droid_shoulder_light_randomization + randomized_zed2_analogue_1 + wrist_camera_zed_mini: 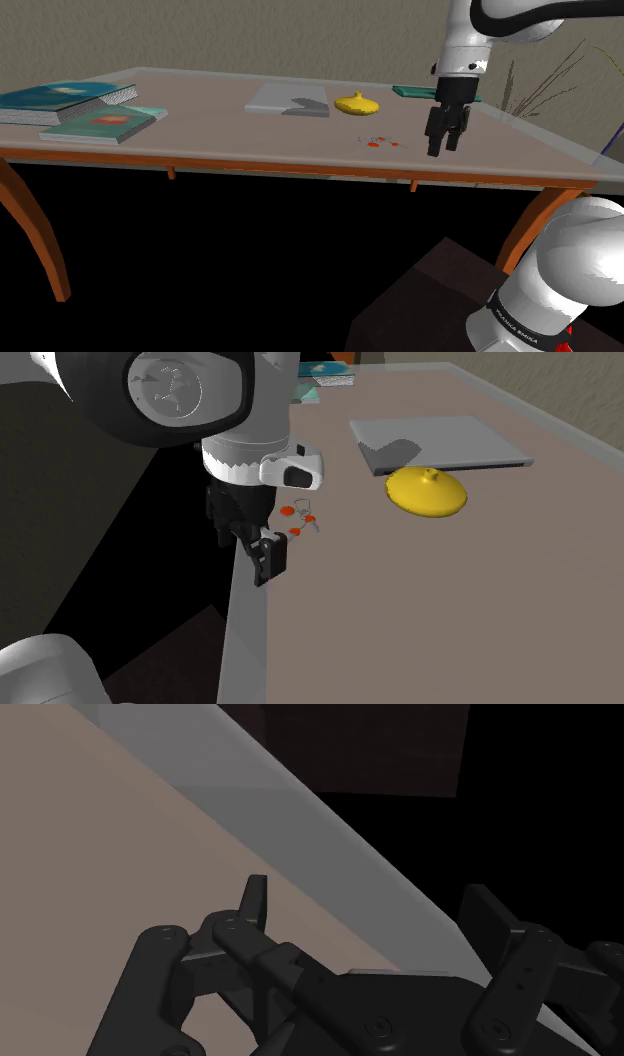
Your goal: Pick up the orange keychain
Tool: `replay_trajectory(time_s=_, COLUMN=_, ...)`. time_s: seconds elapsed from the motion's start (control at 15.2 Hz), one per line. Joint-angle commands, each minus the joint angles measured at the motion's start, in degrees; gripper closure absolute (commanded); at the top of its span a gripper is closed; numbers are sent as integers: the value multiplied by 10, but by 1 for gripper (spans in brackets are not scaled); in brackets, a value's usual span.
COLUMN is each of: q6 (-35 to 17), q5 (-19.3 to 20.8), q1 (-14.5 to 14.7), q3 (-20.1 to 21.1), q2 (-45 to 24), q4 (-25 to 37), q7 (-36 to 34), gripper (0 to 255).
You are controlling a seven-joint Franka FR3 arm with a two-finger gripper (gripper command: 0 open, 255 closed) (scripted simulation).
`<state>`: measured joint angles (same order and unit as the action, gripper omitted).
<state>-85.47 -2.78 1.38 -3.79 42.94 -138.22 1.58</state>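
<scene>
The orange keychain (380,142) (300,517) is a small cluster of orange bits with a thin ring, lying flat on the table near its front edge. My black gripper (441,150) (266,564) hangs a little above the table's front edge, to the right of the keychain in the shoulder view. It is apart from the keychain. In the wrist view the gripper (375,909) is open with nothing between its fingers, and beneath it are the table's pale edge and a black area beyond.
A yellow flat lidded object (357,104) (427,490) and a grey slab (288,98) (440,444) lie behind the keychain. Books (65,100) are stacked at the shoulder view's left. A teal item (415,91) sits behind the arm. The table (250,150) has wooden legs.
</scene>
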Motion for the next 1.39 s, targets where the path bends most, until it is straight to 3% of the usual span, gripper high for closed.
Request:
replay_trajectory(time_s=0.0, q6=0, q5=0, q1=0, q3=0, q2=0, q4=0, q7=0, gripper=0)
replay_trajectory(time_s=0.46, q6=-98, q5=29, q1=18, q3=10, q2=-57, q4=58, q7=44, gripper=0)
replay_trajectory(time_s=1.06, q6=-155, q5=30, q1=18, q3=9, q2=-52, q4=-4, q7=45, gripper=0)
replay_trajectory(time_s=1.12, q6=-156, q5=29, q1=18, q3=9, q2=-53, q4=-5, q7=45, gripper=255)
replay_trajectory(time_s=1.32, q6=-156, q5=29, q1=18, q3=9, q2=-53, q4=-4, q7=45, gripper=255)
